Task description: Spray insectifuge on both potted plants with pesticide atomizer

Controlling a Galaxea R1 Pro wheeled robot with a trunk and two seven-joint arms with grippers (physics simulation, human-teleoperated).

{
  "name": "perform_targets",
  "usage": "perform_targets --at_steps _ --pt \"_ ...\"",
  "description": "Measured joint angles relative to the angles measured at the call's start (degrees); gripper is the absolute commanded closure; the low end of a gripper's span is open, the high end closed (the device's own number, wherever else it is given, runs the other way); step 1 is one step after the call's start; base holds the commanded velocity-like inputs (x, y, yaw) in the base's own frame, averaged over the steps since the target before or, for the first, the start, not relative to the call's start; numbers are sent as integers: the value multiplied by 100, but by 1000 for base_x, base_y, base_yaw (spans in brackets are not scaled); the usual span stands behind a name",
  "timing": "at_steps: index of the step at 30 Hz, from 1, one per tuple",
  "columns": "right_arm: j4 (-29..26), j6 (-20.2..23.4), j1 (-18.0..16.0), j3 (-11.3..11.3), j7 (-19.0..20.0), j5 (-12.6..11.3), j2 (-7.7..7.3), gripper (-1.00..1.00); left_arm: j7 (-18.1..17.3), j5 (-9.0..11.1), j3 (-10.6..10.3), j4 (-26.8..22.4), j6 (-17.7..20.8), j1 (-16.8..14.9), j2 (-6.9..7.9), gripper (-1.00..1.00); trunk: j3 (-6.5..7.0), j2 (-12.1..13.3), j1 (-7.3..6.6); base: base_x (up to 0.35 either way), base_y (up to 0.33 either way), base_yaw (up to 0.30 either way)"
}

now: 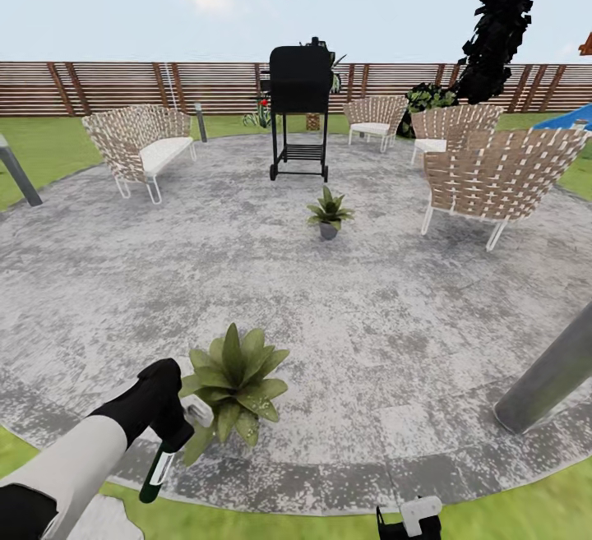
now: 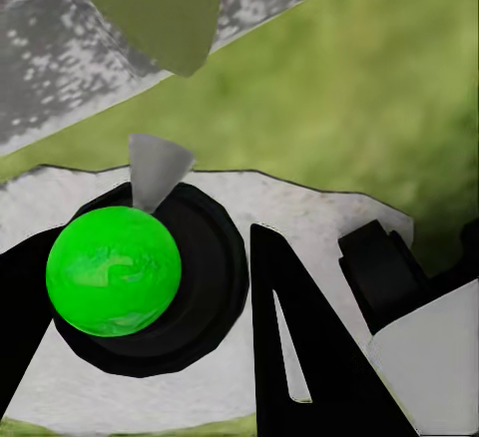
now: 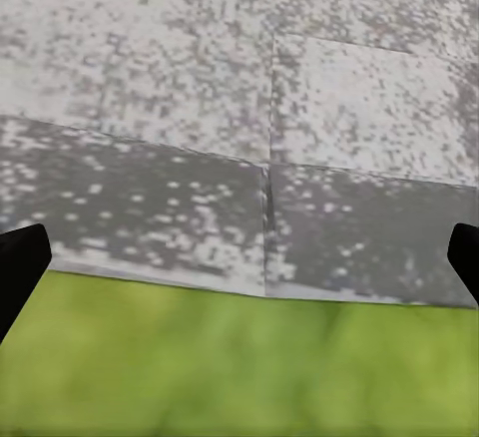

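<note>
left pincer [image 1: 168, 433] grips atomizer [image 1: 158, 471]; beside plant [image 1: 234, 382]; patio edge [image 1: 329, 499]

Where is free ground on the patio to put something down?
Bare paving lies between the near potted plant and the far potted plant, and left toward the wicker sofa. It is crowded around the chairs and grill.

Near plant's pot [image 1: 200, 415] behind leaves

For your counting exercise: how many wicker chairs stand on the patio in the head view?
4: a wide one far left, one near the fence right of the grill, one beside it, the nearest at right. None seems hidden.
</note>
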Motion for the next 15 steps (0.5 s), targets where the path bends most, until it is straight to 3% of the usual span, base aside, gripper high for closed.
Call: perform_targets --at_steps 11,15 --pt "0 0 0 1 1 -6 0 -100 8 5 23 233 -20 208 83 100 0 0 0 0 0 0" --pt "-2 2 1 1 -6 -6 7 -100 14 16 56 313 -1 205 69 100 0 -1 -4 222 183 -41"
